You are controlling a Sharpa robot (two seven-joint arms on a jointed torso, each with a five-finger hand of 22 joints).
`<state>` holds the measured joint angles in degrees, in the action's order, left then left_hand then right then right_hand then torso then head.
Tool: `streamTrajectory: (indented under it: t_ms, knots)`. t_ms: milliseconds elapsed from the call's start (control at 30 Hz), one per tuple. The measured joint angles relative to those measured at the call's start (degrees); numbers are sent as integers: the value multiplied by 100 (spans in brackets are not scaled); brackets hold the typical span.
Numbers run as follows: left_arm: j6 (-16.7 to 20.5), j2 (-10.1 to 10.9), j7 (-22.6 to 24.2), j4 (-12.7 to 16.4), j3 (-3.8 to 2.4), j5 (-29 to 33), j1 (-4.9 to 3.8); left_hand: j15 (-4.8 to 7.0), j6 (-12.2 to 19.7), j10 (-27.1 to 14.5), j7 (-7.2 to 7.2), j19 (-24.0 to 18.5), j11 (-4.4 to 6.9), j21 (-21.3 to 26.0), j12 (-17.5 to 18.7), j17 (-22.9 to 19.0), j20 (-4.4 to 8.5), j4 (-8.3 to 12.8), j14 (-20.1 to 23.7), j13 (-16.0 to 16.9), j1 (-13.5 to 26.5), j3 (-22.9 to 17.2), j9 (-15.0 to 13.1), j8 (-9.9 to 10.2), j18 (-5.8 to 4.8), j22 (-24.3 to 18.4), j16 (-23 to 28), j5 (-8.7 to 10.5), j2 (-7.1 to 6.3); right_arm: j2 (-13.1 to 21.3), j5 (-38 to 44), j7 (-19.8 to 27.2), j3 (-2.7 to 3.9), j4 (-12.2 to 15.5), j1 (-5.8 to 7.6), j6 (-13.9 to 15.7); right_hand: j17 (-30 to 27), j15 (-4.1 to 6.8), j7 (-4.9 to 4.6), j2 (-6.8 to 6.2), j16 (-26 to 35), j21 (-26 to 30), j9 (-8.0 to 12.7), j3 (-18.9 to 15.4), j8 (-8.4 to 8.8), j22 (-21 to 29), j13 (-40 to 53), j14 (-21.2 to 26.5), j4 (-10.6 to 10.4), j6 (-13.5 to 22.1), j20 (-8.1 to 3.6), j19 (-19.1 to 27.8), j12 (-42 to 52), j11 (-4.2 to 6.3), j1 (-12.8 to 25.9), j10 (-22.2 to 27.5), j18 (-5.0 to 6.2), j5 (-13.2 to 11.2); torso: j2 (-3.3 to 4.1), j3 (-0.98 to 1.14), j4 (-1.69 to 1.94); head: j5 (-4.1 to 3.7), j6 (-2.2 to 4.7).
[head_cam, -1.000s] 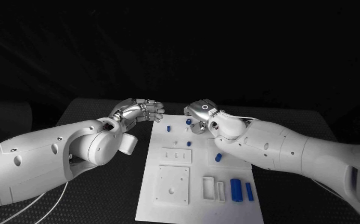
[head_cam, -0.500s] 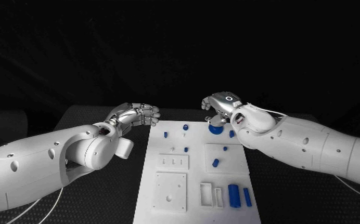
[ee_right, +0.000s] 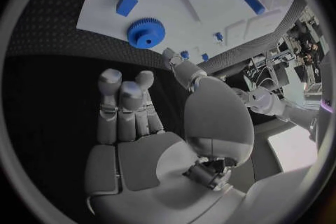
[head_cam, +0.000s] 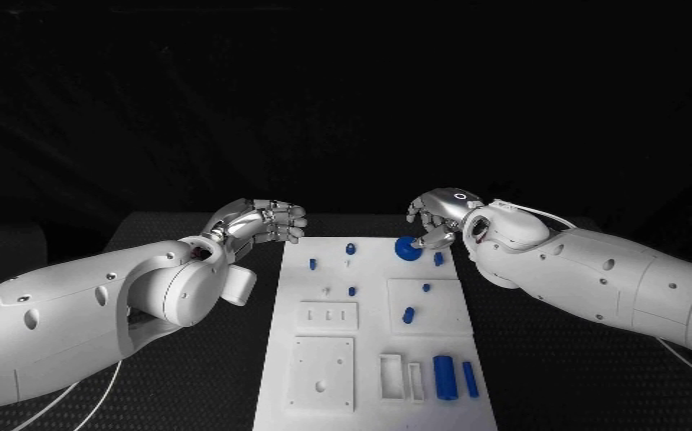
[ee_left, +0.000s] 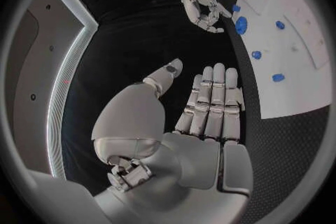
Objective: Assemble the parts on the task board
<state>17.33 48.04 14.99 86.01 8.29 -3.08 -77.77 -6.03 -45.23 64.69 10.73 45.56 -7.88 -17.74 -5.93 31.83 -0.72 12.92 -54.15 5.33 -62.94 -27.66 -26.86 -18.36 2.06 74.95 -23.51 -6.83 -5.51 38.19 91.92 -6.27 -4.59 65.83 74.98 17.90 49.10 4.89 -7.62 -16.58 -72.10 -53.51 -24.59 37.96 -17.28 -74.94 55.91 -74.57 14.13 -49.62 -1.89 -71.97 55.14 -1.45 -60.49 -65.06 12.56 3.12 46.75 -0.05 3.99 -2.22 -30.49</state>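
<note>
A black, textured table stands in a dark room, with a long white rectangular task board (head_cam: pixel 378 336) lying along its middle. Near the board's far right corner lies a round blue toothed gear (head_cam: pixel 410 247) with a centre hole, flat on its face, so its axis points straight up. The right silver hand (head_cam: pixel 437 217) is down at table level beside the gear, nearer to it than the other hand; in the right wrist view its fingers (ee_right: pixel 123 102) are extended, apart and empty, with the gear (ee_right: pixel 146 32) lying just ahead of the fingertips. Any pick would therefore come in from the side at the gear's rim. The left silver hand (head_cam: pixel 265 220) hangs beside the board's far left corner, well apart from the gear, fingers loosely spread and holding nothing. Smaller blue parts dot the board, among them a blue cylinder (head_cam: pixel 444 377) lying on its side near the close edge. Compared with a second ago, the right hand has swung outward to the right and the gear now sits exposed
</note>
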Motion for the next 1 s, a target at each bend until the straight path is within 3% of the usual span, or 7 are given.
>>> streamTrajectory:
  t_ms: [133,367,733,1000]
  knots:
    - [-9,-11,1,-11,3,-2,0,0,0,0,0,0,0,0,22,0,0,0,0,0,0,0,0,0,0,0,0,0,0,-23,-75,41,1,-139,-51,-121,304,-31,-9,38,-204,-242,9,0,32,0,574,31,0,-7,-6,-7,750,-21,37,59,0,0,-2,10,4,-37,-15]
    - [-22,-10,1,-24,4,-4,0,0,0,0,0,0,0,0,22,5,0,0,0,0,0,0,0,0,0,-1,0,0,0,-125,-136,90,0,-347,-148,-232,452,-48,-11,56,-245,-360,26,15,54,1,743,46,-15,-6,-6,-7,1000,-39,56,77,0,3,-1,26,18,-43,-49]
    - [-36,-9,1,-11,4,-6,0,0,0,0,0,0,0,0,22,5,0,15,0,0,0,-15,0,0,-1,-2,0,0,0,-216,-166,168,-1,-472,-230,-295,491,-49,-12,60,-245,-393,26,32,54,1,769,46,-32,-5,-27,15,1047,-39,60,76,0,22,2,25,24,-22,-116]
    - [-41,-8,1,-9,4,-8,0,0,0,0,0,0,0,0,22,10,0,15,0,0,0,-15,0,0,0,-2,0,0,0,-273,-189,196,0,-560,-229,-311,538,-49,23,167,-245,-441,26,112,54,2,782,45,-111,-41,-26,15,1075,-39,60,76,0,22,2,21,26,-19,-141]
